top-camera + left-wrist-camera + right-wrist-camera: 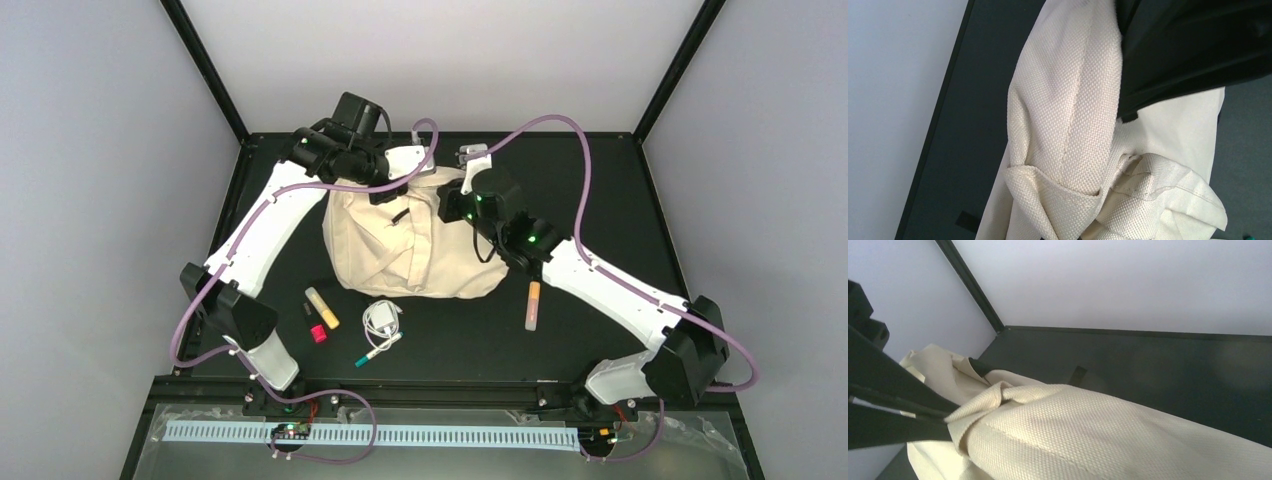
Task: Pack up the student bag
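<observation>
top external | right gripper (448,207) pinches student bag (400,255) (cream fabric) | left gripper (385,192) touching

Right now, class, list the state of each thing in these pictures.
bag, slumped, top bunched, zip unclear.
left tool, shut on bag.
right tool, shut on bag.
cable, coiled, outside bag.
pen, lying flat, outside bag.
orange tube, lying flat, outside bag.
yellow tube, lying flat, outside bag.

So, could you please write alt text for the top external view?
Two white arms reach over a black table, left claw and right claw meeting the far edge of a cream student bag. Markers, a white cable and an orange tube lie nearer.
</observation>
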{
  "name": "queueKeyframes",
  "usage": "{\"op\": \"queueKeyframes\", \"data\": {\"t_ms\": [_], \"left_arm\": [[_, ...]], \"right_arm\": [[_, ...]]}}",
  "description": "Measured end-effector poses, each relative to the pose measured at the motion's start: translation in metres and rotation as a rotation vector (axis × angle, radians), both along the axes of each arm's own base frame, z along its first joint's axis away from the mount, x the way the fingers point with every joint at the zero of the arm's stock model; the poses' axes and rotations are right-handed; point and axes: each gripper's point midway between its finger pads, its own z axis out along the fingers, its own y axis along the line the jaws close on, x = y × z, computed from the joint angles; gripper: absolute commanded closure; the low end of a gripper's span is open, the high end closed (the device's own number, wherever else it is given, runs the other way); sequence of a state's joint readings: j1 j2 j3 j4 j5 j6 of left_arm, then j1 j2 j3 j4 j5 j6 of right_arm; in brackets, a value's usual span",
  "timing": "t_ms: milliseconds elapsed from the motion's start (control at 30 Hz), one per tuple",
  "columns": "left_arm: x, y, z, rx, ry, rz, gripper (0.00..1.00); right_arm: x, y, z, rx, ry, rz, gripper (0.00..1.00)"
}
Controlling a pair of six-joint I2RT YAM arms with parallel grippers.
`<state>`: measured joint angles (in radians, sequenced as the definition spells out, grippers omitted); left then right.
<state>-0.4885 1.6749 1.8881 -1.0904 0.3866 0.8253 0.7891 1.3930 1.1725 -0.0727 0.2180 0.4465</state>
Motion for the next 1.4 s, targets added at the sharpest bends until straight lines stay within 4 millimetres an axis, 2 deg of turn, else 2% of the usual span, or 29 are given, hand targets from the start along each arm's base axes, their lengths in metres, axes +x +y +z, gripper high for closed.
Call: {"op": "queueKeyframes", "data": {"t_ms": [133,300,500,633,833,900,1000,1100,1167,1233,1400], "left_arm": [[0.001,0.0,-0.001,0.012,-0.007,0.005,0.98],[0.004,0.0,-0.004,0.022,-0.02,0.015,0.98],[0.007,0.0,-0.004,0.027,-0.033,0.021,0.98],[0.009,0.0,-0.003,0.026,-0.041,0.024,0.98],[0.01,0.001,-0.004,0.032,-0.046,0.031,0.98],[0.011,0.001,-0.004,0.034,-0.048,0.034,0.99],[0.011,0.001,-0.004,0.034,-0.047,0.034,0.98],[0.01,0.002,-0.003,0.031,-0.044,0.032,0.98],[0.007,0.002,0.0,0.017,-0.028,0.021,0.99],[0.0,0.002,0.011,-0.006,0.003,0.003,0.98],[-0.005,0.004,0.053,-0.094,-0.001,-0.004,0.98]], "right_arm": [[-0.008,-0.014,-0.001,-0.054,-0.006,0.002,0.99],[-0.015,-0.048,-0.014,-0.087,0.024,-0.027,0.99],[-0.034,-0.092,-0.032,-0.09,0.064,-0.05,0.99],[-0.044,-0.117,-0.058,-0.081,0.115,-0.043,0.99],[-0.061,-0.126,-0.118,-0.099,0.254,0.012,0.99],[-0.063,-0.129,-0.128,-0.091,0.281,0.024,0.99],[-0.062,-0.133,-0.132,-0.071,0.294,0.033,0.99],[-0.06,-0.131,-0.124,-0.083,0.289,0.056,0.99],[-0.052,-0.128,-0.108,-0.104,0.269,0.068,0.99],[-0.044,-0.125,-0.085,-0.117,0.226,0.079,0.99],[-0.02,-0.116,0.001,-0.125,0.062,0.1,0.99]]}}
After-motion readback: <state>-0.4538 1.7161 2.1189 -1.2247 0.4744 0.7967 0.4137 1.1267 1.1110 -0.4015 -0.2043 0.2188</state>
